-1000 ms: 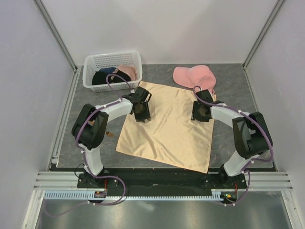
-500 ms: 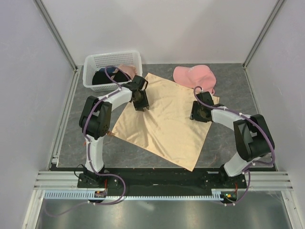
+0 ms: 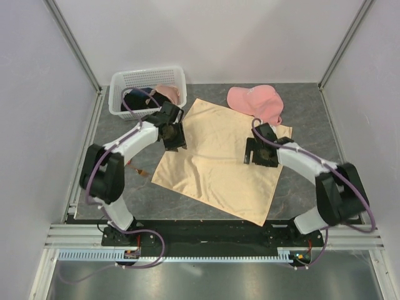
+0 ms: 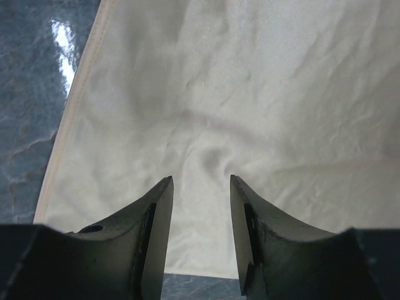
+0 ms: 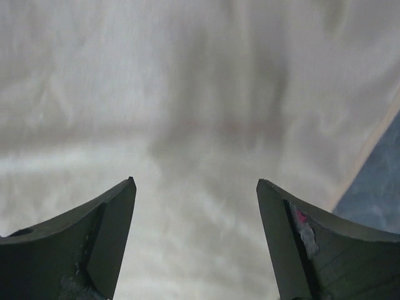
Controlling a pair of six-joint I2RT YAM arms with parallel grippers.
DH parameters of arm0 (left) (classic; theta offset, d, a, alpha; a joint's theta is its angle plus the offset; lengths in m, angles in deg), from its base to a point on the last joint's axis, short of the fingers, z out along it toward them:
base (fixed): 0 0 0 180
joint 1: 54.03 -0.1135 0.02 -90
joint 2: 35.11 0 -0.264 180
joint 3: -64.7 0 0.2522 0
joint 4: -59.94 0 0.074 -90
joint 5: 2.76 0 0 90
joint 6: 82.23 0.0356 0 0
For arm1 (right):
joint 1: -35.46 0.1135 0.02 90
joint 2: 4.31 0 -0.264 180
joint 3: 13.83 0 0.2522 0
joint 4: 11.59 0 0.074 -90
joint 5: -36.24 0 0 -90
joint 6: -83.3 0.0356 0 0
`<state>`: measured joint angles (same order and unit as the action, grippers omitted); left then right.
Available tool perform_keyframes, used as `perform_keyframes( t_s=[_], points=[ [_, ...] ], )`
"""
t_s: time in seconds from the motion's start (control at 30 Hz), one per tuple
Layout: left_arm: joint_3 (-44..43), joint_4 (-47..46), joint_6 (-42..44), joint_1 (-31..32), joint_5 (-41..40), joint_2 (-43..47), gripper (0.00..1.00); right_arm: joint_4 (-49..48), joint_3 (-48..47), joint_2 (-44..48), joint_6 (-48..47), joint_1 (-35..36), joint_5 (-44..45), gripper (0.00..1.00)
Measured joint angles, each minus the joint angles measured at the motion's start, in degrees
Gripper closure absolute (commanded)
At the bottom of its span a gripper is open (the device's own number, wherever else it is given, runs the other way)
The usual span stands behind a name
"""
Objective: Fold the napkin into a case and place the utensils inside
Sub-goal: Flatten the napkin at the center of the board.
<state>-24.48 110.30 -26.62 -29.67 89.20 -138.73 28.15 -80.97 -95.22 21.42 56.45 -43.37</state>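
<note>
The napkin [image 3: 215,165] lies spread flat mid-frame on the counter [image 3: 169,206], with a thin brown utensil [image 3: 141,172] just off its left corner. The right end effector [image 5: 195,181] gapes wide over the cloth's right side. The left end effector [image 4: 200,180] stands narrowly apart, empty, at its upper-left edge. Beyond are a pink cap [image 3: 253,99] and a white basket [image 3: 148,76].

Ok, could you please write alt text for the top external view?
A peach-tan napkin lies spread out on a dark grey table, with the jaws of the left arm at its left edge and those of the right arm above its right side. Behind it stand a pink cap and a white basket with clothes.
</note>
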Motion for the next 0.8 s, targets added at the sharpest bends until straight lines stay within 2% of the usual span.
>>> perform_keyframes(
  t_s=[0.2,0.33,0.43,0.5,0.63,0.8],
  points=[
    [10.1,-1.2,0.0,0.1,0.8,15.2,0.49,12.2,7.7,20.1,8.0,6.4,0.9,0.16],
    [13.5,-4.2,-0.6,0.8,4.6,15.6,0.53,16.5,10.4,26.8,11.5,7.5,1.4,0.24],
    [13.7,-6.9,-1.9,2.9,6.7,11.1,0.53,16.4,10.7,25.8,13.0,7.5,2.5,0.32],
    [13.4,-8.4,-2.9,5.0,7.7,7.6,0.53,14.8,10.7,23.3,14.2,7.5,3.0,0.41],
    [11.8,-9.4,-4.3,7.2,8.5,2.9,0.53,11.3,10.8,18.2,15.5,7.5,3.6,0.42],
    [6.3,-9.9,-4.8,5.9,7.7,-4.5,0.53,4.9,11.9,11.9,14.7,7.4,5.7,0.42]
  ],
)
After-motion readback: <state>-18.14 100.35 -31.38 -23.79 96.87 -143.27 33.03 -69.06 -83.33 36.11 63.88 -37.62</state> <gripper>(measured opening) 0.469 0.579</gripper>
